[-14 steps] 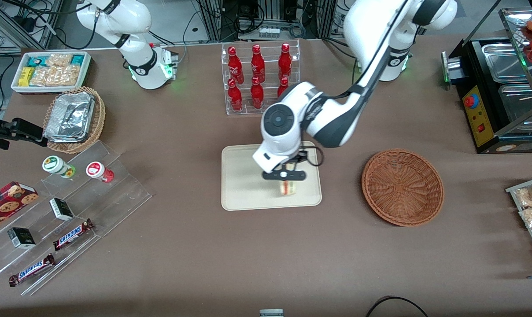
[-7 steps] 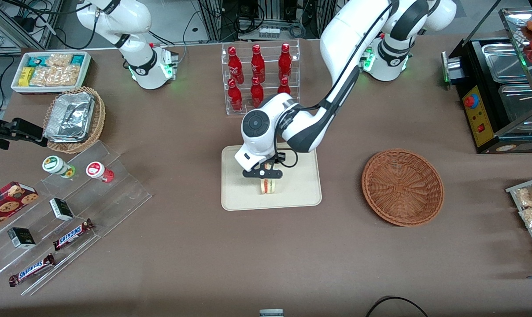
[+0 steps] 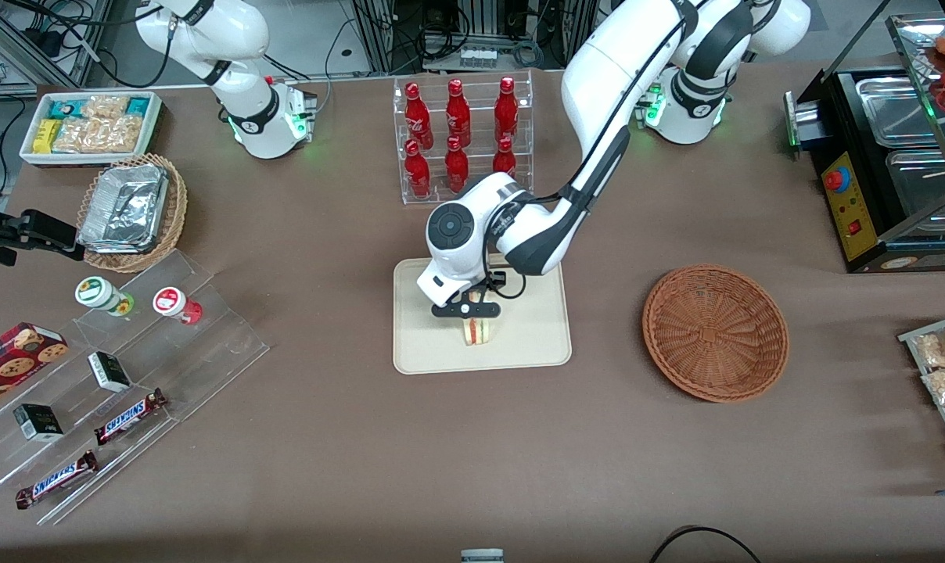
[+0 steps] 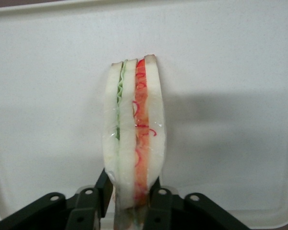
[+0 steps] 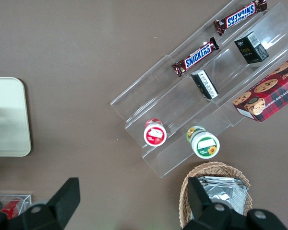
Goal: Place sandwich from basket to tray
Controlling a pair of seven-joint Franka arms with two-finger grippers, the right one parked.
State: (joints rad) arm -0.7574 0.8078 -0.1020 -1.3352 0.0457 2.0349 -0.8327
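White arm's end effector [image 3: 467, 310] over tray [image 3: 425, 352]

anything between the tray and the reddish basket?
Nothing: front view shows bare brown table between tray and basket. The gripper holds the sandwich over the tray.

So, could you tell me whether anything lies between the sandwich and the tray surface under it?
Nothing visible does. The claw is shut on the sandwich directly over the tray, and the cream surface around it is bare.

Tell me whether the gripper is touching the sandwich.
Touching: in the left wrist view the gripper has its jaws pressed against both bread faces of the sandwich, above the tray.
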